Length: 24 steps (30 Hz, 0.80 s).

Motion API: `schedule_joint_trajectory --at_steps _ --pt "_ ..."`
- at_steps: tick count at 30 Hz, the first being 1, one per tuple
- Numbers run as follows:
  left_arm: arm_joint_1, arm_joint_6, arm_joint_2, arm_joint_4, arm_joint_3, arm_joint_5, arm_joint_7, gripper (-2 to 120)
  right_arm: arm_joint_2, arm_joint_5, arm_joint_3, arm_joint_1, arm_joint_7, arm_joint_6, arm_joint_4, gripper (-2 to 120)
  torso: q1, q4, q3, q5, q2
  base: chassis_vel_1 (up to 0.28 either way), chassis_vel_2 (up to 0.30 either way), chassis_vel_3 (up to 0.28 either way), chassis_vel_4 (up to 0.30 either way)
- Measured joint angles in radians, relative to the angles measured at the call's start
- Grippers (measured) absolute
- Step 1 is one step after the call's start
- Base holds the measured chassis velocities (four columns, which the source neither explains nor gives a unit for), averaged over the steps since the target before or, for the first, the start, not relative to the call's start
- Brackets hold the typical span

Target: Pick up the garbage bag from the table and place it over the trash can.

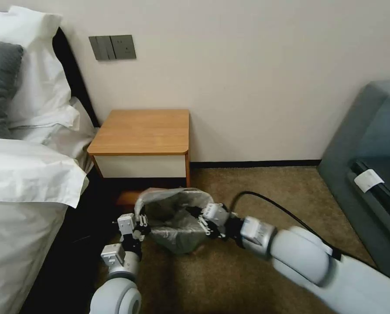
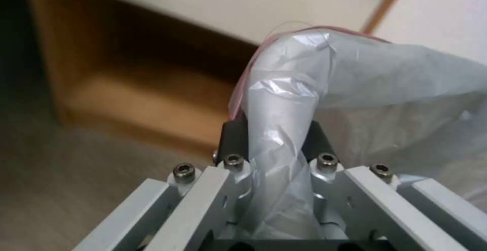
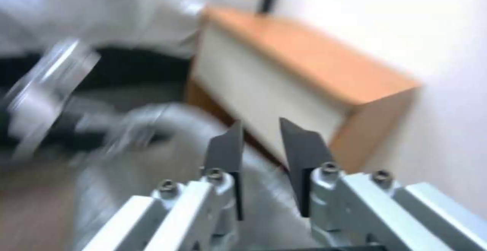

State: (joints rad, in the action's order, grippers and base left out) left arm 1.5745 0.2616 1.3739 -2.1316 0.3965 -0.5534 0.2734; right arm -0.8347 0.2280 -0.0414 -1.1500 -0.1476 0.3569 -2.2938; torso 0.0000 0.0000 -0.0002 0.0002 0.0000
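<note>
Garbage bag held open low in front of the counter, between two end effectors.

One garbage bag [image 1: 173, 218] hangs over the carpet just in front of the counter [image 1: 142, 131], below its front edge, mouth open upward; whatever is beneath or inside it is hidden by the crinkled grey plastic, so the trash can cannot be made out. The left end effector [image 1: 134, 224] is at the bag's left rim; the left wrist view shows its two dark fingers [image 2: 233, 137] clamped on a gathered fold of bag, the pink-red band running past them. The right end effector [image 1: 206, 220] is at the bag's right rim; the right wrist view, badly blurred, shows its two fingers [image 3: 226, 152] standing apart with a gap, and whether any plastic lies between them cannot be told.
</note>
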Motion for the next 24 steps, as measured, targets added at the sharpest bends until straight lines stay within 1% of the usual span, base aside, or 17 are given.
schedule_joint_trajectory --at_steps 1,2,3,4,5,6,7,8,9,11,13,14,16,18,19,21,24 --pt "-0.007 0.028 -0.004 -0.001 0.002 -0.046 0.001 9 -0.047 -0.020 -0.065 -0.070 -0.002 -0.024 -0.009 27 0.000 0.0003 0.000 -0.0003 0.000 0.000 0.000 0.000 0.000" --pt "-0.011 0.041 -0.006 -0.001 0.004 -0.064 0.001 9 -0.066 -0.028 -0.086 -0.096 -0.005 -0.034 -0.012 28 0.000 -0.0001 0.000 -0.0002 0.000 0.000 0.000 0.000 0.000" --pt "-0.020 0.072 -0.013 0.006 0.010 -0.097 0.001 9 -0.129 -0.061 -0.156 -0.185 -0.018 -0.085 -0.012 35 0.000 -0.0002 0.000 -0.0002 0.000 0.000 0.000 0.000 0.000" --pt "-0.020 0.072 -0.013 0.006 0.010 -0.097 0.001 9 -0.129 -0.061 -0.156 -0.185 -0.018 -0.085 -0.012 35 0.000 -0.0002 0.000 -0.0002 0.000 0.000 0.000 0.000 0.000" --pt "-0.023 0.089 -0.021 0.017 0.011 -0.109 -0.005 9 -0.177 -0.089 -0.199 -0.237 -0.034 -0.130 -0.002 40 0.000 -0.0001 0.000 -0.0002 0.000 0.000 0.000 0.000 0.000" --pt "-0.024 0.094 -0.026 0.028 0.011 -0.111 -0.011 9 -0.201 -0.107 -0.221 -0.265 -0.042 -0.158 0.008 45 0.000 -0.0001 0.000 -0.0003 0.000 0.000 0.000 0.000 0.000" --pt "-0.024 0.095 -0.034 0.044 0.010 -0.109 -0.024 9 -0.247 -0.142 -0.260 -0.311 -0.055 -0.205 0.030 48 0.000 0.0000 0.000 -0.0003 0.000 0.000 0.000 0.000 0.000" --pt "-0.024 0.095 -0.041 0.057 0.009 -0.104 -0.046 9 -0.285 -0.163 -0.287 -0.344 -0.062 -0.240 0.048 55 0.000 -0.0001 0.000 -0.0003 0.000 0.000 0.000 0.000 0.000" --pt "-0.024 0.095 -0.041 0.057 0.009 -0.104 -0.046 9 -0.285 -0.163 -0.287 -0.344 -0.062 -0.240 0.048 55 0.000 -0.0001 0.000 -0.0003 0.000 0.000 0.000 0.000 0.000" --pt "-0.024 0.100 -0.050 0.071 0.008 -0.080 -0.096 9 -0.353 -0.180 -0.324 -0.397 -0.066 -0.292 0.078 64 0.000 -0.0001 0.000 -0.0003 0.000 0.000 0.000 0.000 0.000" --pt "-0.024 0.108 -0.053 0.077 0.003 -0.062 -0.119 9 -0.397 -0.187 -0.343 -0.421 -0.067 -0.322 0.099 72 0.000 -0.0001 0.000 -0.0004 0.000 0.000 0.000 0.000 0.000" --pt "-0.024 0.108 -0.053 0.077 0.003 -0.062 -0.119 9 -0.397 -0.187 -0.343 -0.421 -0.067 -0.322 0.099 72 0.000 -0.0001 0.000 -0.0004 0.000 0.000 0.000 0.000 0.000" --pt "-0.027 0.115 -0.053 0.080 -0.003 -0.061 -0.116 9 -0.430 -0.201 -0.357 -0.430 -0.068 -0.347 0.124 80 0.000 -0.0001 0.000 -0.0004 0.000 0.000 0.000 0.000 0.000" --pt "-0.035 0.118 -0.051 0.088 -0.008 -0.064 -0.095 9 -0.454 -0.211 -0.364 -0.433 -0.068 -0.366 0.143 91 0.000 0.0001 0.000 -0.0003 0.000 0.000 0.000 0.000 0.000" --pt "-0.035 0.118 -0.051 0.088 -0.008 -0.064 -0.095 9 -0.454 -0.211 -0.364 -0.433 -0.068 -0.366 0.143 91 0.000 0.0001 0.000 -0.0003 0.000 0.000 0.000 0.000 0.000" --pt "-0.046 0.123 -0.047 0.100 -0.012 -0.079 -0.055 9 -0.471 -0.216 -0.366 -0.437 -0.068 -0.382 0.162 99 0.000 0.0000 0.000 -0.0003 0.000 0.000 0.000 0.000 0.000" --pt "-0.048 0.127 -0.041 0.105 -0.012 -0.085 -0.045 9 -0.477 -0.223 -0.368 -0.437 -0.068 -0.397 0.174 100 0.000 0.0000 0.000 -0.0002 0.000 0.000 0.000 0.000 0.000"
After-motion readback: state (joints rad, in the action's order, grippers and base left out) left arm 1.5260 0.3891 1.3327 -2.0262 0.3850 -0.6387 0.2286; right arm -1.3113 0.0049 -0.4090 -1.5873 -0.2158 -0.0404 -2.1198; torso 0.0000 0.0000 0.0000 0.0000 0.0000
